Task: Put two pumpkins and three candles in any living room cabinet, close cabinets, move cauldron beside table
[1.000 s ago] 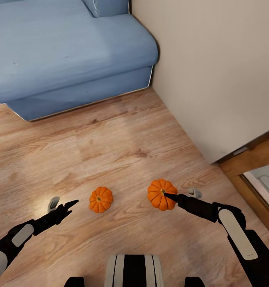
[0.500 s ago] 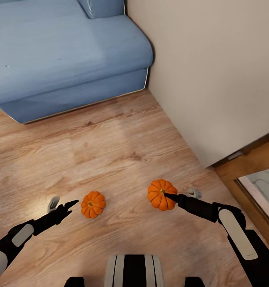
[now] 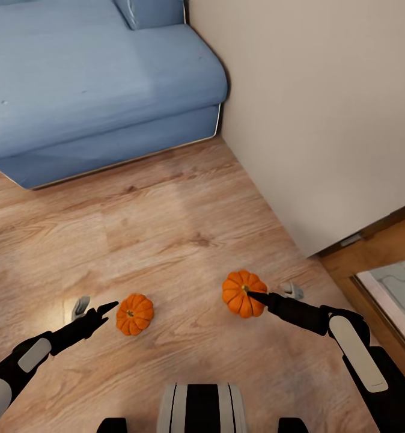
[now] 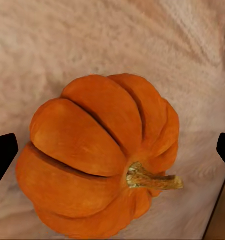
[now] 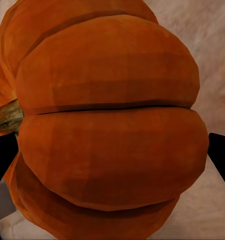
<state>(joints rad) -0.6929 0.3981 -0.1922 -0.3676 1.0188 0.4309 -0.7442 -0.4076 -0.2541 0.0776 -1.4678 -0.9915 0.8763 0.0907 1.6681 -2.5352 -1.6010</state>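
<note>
1. Right gripper [image 3: 250, 294] of mine is clamped around one pumpkin [image 3: 243, 293], which swells between both dark fingertips in the right wrist view [image 5: 112, 130].
2. Left gripper [image 3: 93, 310] hangs spread apart, holding nothing, just beside the second pumpkin [image 3: 134, 314], which lies on the wooden floor [image 3: 184, 228], stem sideways in the left wrist view [image 4: 100, 160].
3. Beyond them stands a blue sofa [image 3: 94, 84] against a beige wall [image 3: 322, 108].

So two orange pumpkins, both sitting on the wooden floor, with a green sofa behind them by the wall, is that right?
Not quite: the sofa is blue, not green, as the head view shows. Of the two orange pumpkins, only the one near the left arm sits on the wooden floor; the other is held up in the right gripper.
</note>
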